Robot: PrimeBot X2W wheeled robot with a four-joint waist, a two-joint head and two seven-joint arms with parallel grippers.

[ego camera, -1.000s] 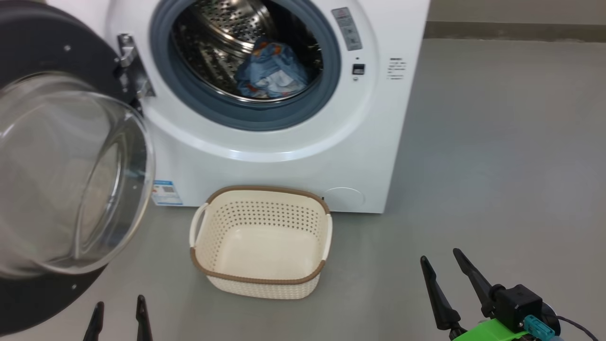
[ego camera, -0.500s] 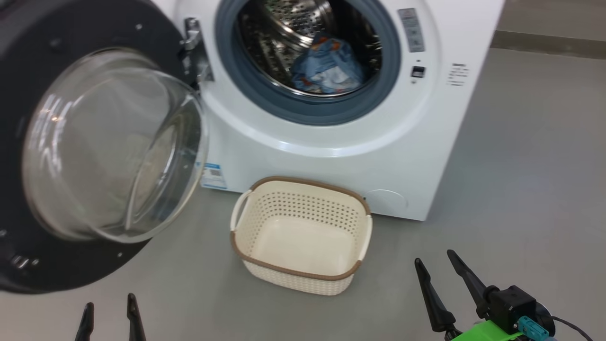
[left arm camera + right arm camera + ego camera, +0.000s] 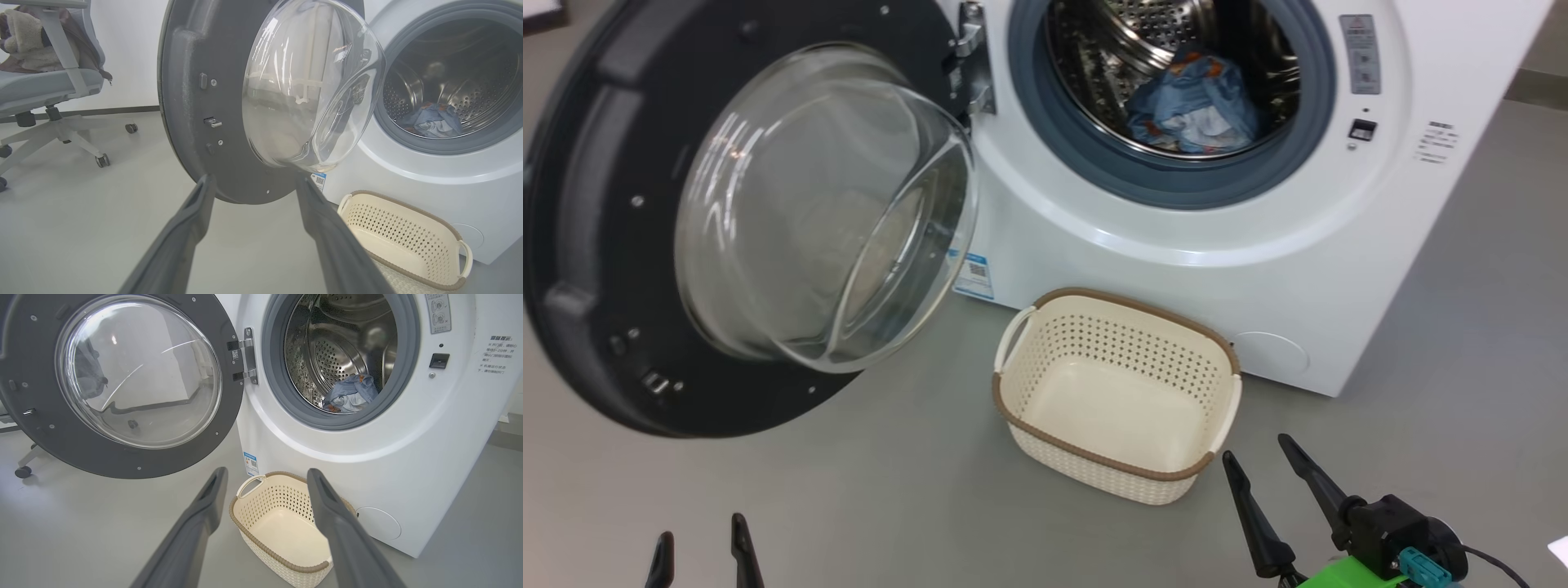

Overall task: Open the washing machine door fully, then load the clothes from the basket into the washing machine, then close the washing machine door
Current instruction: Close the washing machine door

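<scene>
The white washing machine stands with its door swung wide to the left, the dark grey inner face and glass bowl toward me. The clothes, a light blue and white bundle, lie in the steel drum. The cream basket sits on the floor before the machine, with nothing in it. My left gripper is open at the lower left, short of the door. My right gripper is open just right of the basket. The right wrist view shows the basket between my open fingers and the clothes above.
A grey office chair on castors, with a plush cloth on its seat, stands left of the door. One castor shows under the door's edge. Grey floor runs all round the basket. A small blue label marks the machine's lower left front.
The head camera has turned left, so the machine, door and basket sit further right in view. Both grippers stay open and low; nothing was picked up or moved.
</scene>
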